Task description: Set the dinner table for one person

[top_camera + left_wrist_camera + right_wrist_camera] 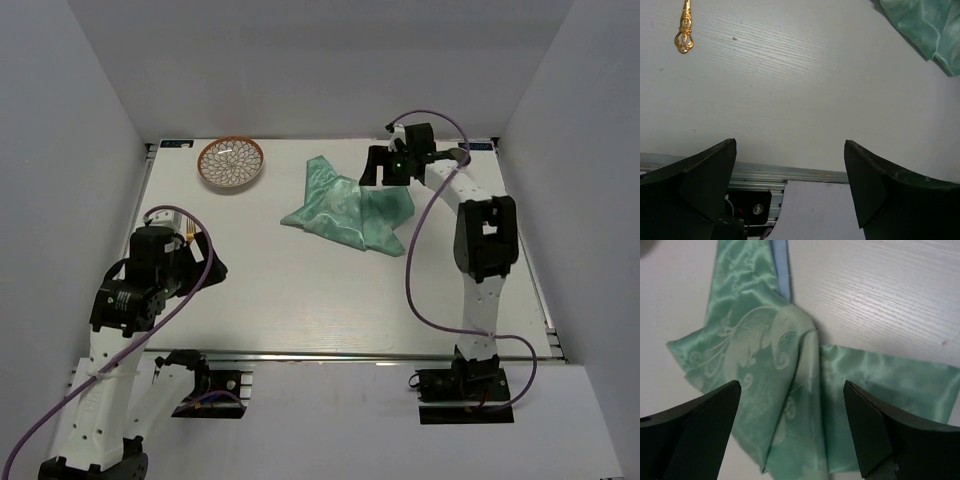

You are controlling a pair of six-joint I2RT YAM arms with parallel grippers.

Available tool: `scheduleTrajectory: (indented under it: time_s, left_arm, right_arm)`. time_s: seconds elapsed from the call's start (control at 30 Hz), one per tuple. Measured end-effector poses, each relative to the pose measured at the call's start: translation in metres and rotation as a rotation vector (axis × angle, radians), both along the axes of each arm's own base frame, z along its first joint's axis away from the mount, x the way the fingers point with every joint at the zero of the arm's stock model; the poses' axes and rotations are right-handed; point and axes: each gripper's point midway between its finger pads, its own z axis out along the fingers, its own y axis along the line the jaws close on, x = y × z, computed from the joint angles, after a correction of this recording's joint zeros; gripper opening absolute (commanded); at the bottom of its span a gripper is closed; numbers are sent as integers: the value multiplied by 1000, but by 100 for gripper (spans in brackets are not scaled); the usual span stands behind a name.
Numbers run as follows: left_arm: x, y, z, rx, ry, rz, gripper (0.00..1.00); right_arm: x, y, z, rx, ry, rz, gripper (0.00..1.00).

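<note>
The left gripper point(790, 146) hangs over the near rail edge of the dinner table point(310, 300), jaws wide apart and empty. A gold utensil handle point(684, 30) lies ahead of it. The right gripper point(791, 385), equally spread, hovers above the crumpled green cloth point(785, 365) at the table's far side, with a patterned dish point(231, 162) to the cloth's left.

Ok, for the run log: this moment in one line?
left gripper: open, empty | right gripper: open above green cloth | plate: far left on table
</note>
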Motion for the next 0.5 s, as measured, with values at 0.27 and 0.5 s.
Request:
scheduleTrajectory:
  time_s: [0.27,0.5]
  left_arm:
    - [7,2,-7,19,35,14,98]
    - [6,3,-9,22,34,16,98]
  right_arm:
    - [12,4,-74,24,117,63,88]
    - [31,19,-56,90,59,86,82]
